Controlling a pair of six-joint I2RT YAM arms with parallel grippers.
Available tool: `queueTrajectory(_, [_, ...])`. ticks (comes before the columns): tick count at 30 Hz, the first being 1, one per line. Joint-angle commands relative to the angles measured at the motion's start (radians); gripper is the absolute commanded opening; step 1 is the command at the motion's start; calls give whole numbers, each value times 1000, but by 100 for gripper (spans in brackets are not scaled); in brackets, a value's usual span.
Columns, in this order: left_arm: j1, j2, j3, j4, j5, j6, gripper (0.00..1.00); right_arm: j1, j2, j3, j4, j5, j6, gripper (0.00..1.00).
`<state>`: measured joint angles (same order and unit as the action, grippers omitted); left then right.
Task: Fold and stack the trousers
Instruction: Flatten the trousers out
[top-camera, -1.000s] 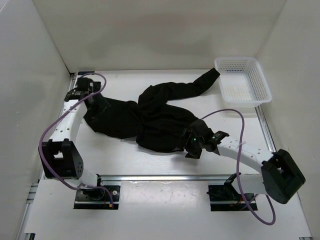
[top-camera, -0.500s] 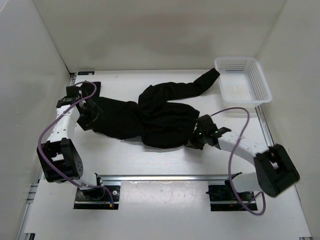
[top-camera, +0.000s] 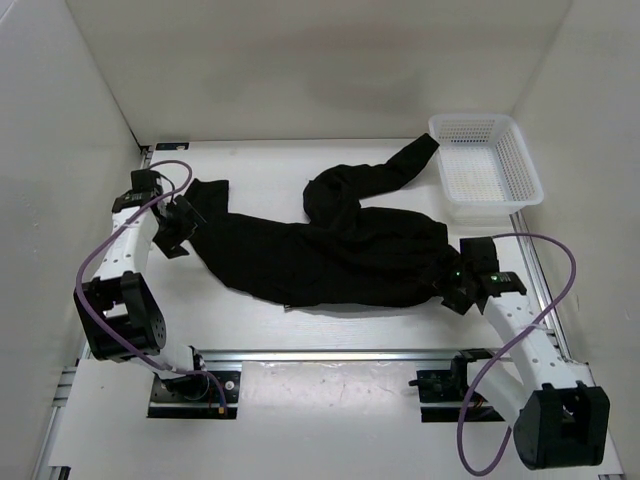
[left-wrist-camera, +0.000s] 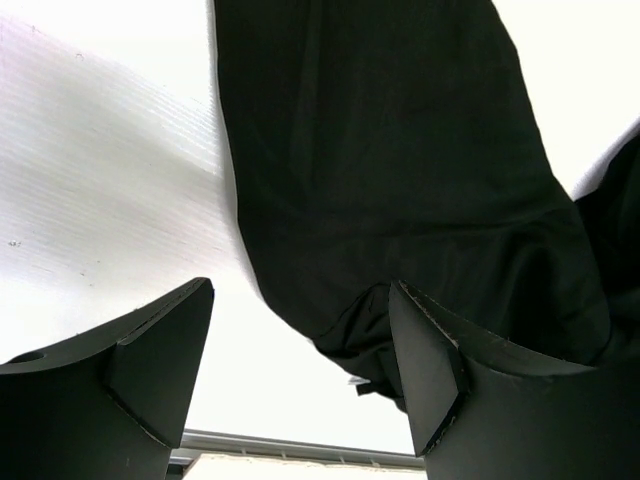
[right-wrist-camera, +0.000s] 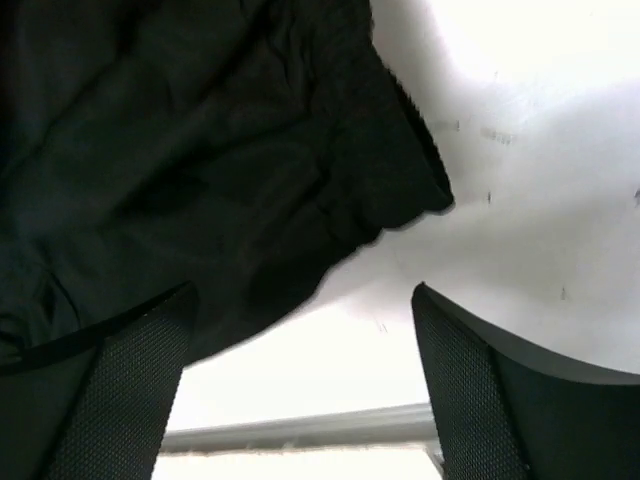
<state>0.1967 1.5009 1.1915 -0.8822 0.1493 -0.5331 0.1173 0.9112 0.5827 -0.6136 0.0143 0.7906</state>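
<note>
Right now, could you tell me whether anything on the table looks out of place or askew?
Yes: the trousers lie bunched and wrinkled across the table rather than flat. One leg strays diagonally up to the corner of the white basket, seemingly touching it. Nothing looks spilled or damaged.

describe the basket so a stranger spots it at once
On the white table, find the far right corner. The white plastic mesh basket sits there, beside a leg tip of the black cloth trousers. Unlike that soft cloth, it is rigid, rectangular and perforated.
</note>
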Motion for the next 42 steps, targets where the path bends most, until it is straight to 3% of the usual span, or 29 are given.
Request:
queueTrajectory(1, [4,-5,36,12,7,-1,82,-4,-39,5,-83,-73,-48,92])
queueTrajectory(2, [4,-5,36,12,7,-1,82,-4,-66,5,-112,-82,-18,92])
queueTrajectory(6, [4,34,45,12,-14,-21,82,-13,-210,5,-162,-91,84,75])
queueTrajectory(8, [14,61,83,12,-24,-21,81,-13,-224,5,-163,-108,105,77])
queueTrajectory(9, [14,88,97,12,-24,-21,81,-13,-224,5,-147,-128,114,84])
queueTrajectory(12, [14,123,129,12,-24,-30,81,-13,-161,-29,-109,-168,136,87])
queueTrajectory(15, [23,151,154,12,-33,-41,81,-36,-105,-79,1,-143,136,87])
queueTrajectory(18, [56,177,154,12,-53,-41,81,-79,15,-80,93,-132,107,79])
queueTrajectory(22, [99,246,200,22,-53,-27,81,-88,150,-106,250,-145,87,59])
queueTrajectory(24, [99,300,244,22,-33,-18,79,-88,237,-106,274,-128,87,42])
queueTrajectory(25, [99,317,258,22,-42,-18,79,-100,262,-106,288,-128,72,22])
queueTrajectory(27, [130,358,279,22,-56,-18,78,-111,308,-93,288,-128,59,0])
queueTrajectory(33, [162,459,379,22,5,-18,71,-142,189,-74,206,-96,25,0])
queueTrajectory(39, [162,570,465,31,-4,-18,86,-151,152,-38,146,-82,-2,0])
queueTrajectory(42, [124,649,526,31,19,-18,84,-151,152,-20,135,-82,-13,0])
